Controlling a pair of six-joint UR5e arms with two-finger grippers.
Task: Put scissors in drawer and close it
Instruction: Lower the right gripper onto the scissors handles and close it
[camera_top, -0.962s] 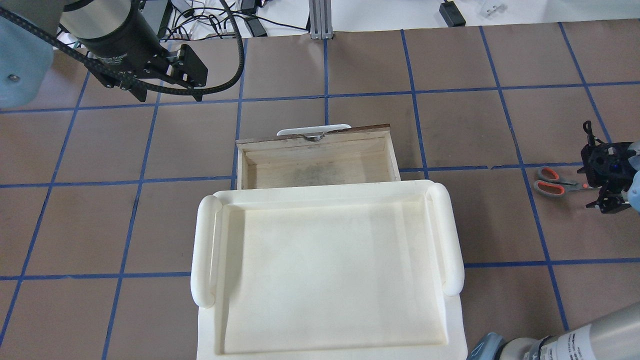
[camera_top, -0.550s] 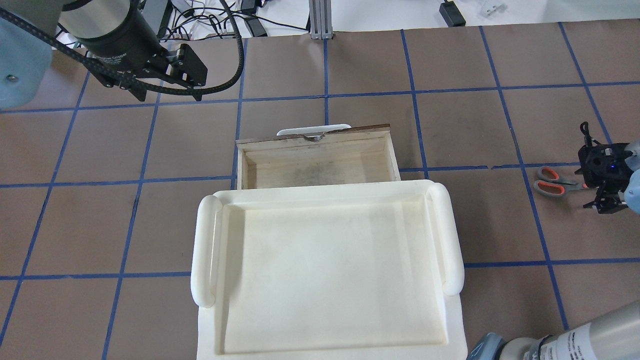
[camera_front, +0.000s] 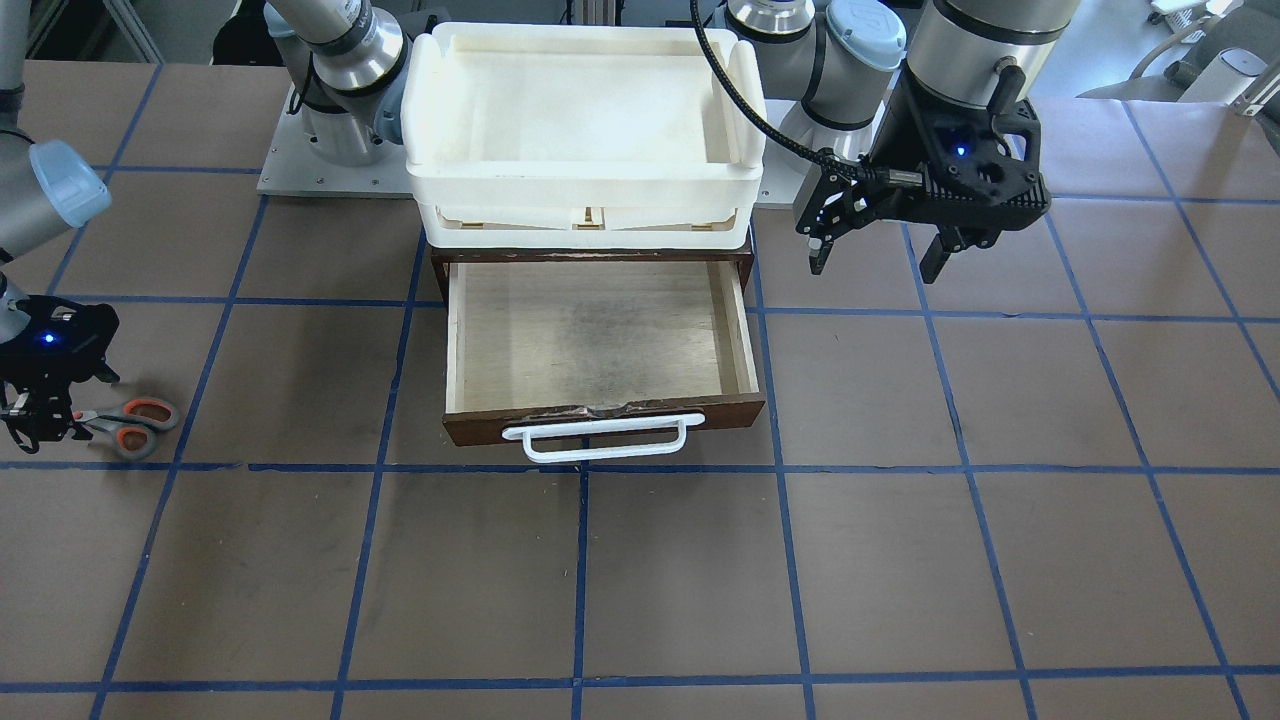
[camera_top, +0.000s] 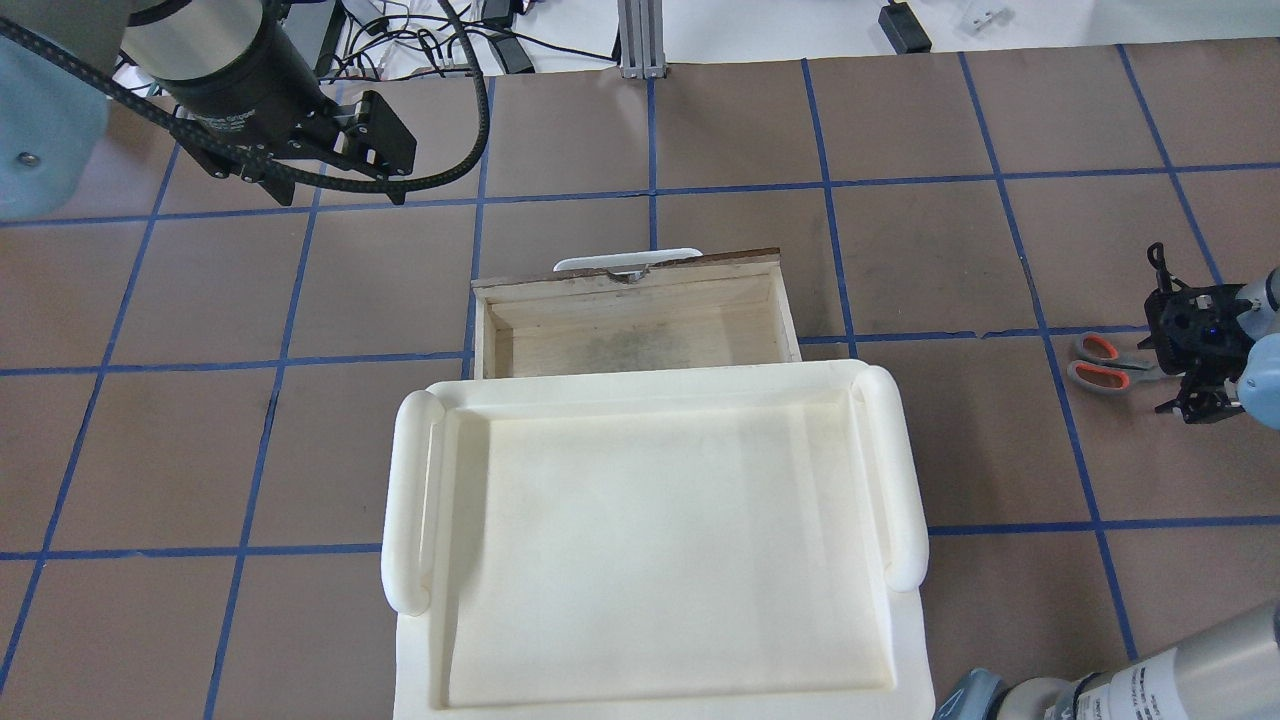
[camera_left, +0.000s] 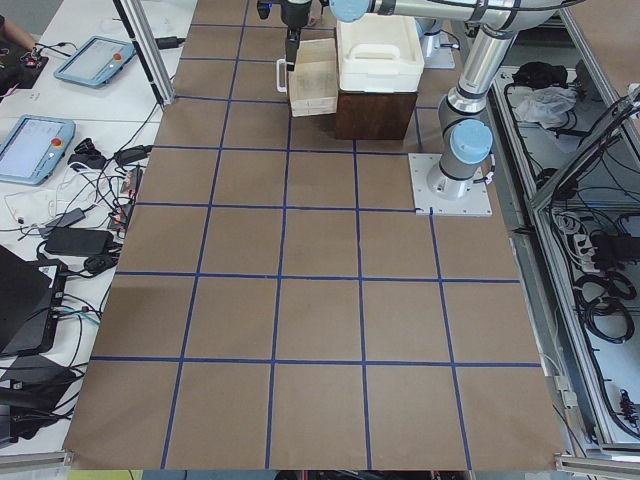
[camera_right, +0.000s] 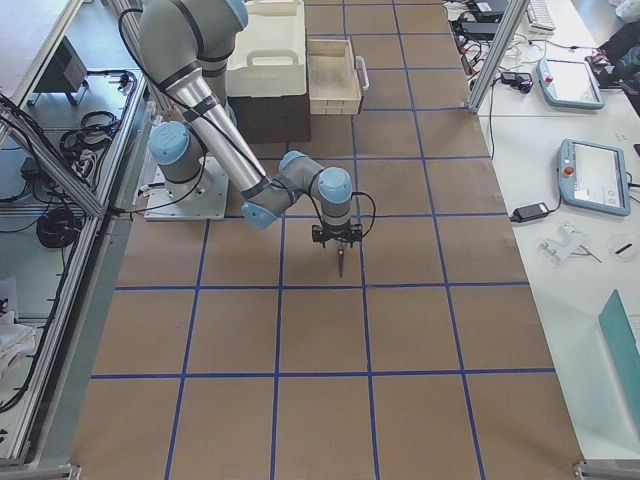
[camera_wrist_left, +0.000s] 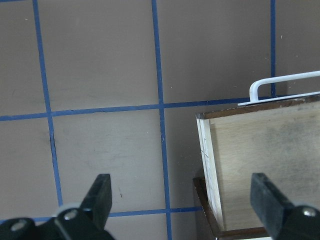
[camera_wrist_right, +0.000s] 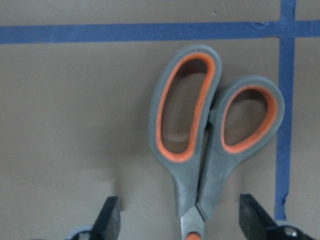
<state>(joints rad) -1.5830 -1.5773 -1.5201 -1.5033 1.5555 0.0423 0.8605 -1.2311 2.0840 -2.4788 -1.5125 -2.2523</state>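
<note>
Right gripper (camera_wrist_right: 181, 222) hangs spread wide astride the scissors (camera_wrist_right: 192, 185), lying on the table (camera_top: 1000, 450) at three o'clock of the open drawer (camera_top: 700, 262), well apart. I'm at the pickup; next, I'd clamp.

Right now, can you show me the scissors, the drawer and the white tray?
scissors (camera_wrist_right: 200, 175), right wrist view, on the grey handles where they meet.
drawer (camera_front: 600, 340), front-facing view, on its bare pale floor.
white tray (camera_top: 650, 550), overhead view, on its bare floor.
</note>
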